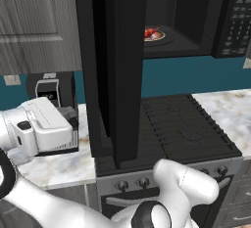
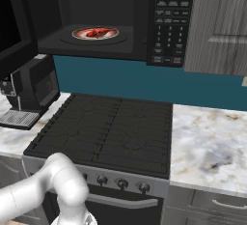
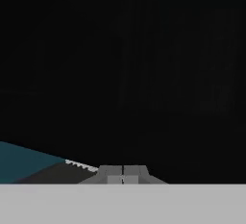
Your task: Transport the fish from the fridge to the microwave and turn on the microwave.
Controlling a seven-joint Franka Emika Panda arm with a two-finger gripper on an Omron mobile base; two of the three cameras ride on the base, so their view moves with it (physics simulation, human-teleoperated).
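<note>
With the fish [image 2: 98,32] already on its plate [image 2: 79,35] inside the microwave [image 2: 140,21], the gripper [image 3: 123,171], fingers together, should push the open door [image 1: 115,70] steadily shut before pressing the keypad [image 2: 170,26].

Red fish [image 2: 98,32] inside open microwave [image 2: 159,21]

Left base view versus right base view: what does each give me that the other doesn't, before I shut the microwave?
The left base view shows the microwave door swung wide open toward the camera, edge-on, hiding part of the cavity, and the white hand of the arm low beside it. The right base view shows the whole keypad panel and the counter right of the stove. Both show the fish lying on a plate inside the open microwave, the black stove beneath, and the coffee machine.
</note>
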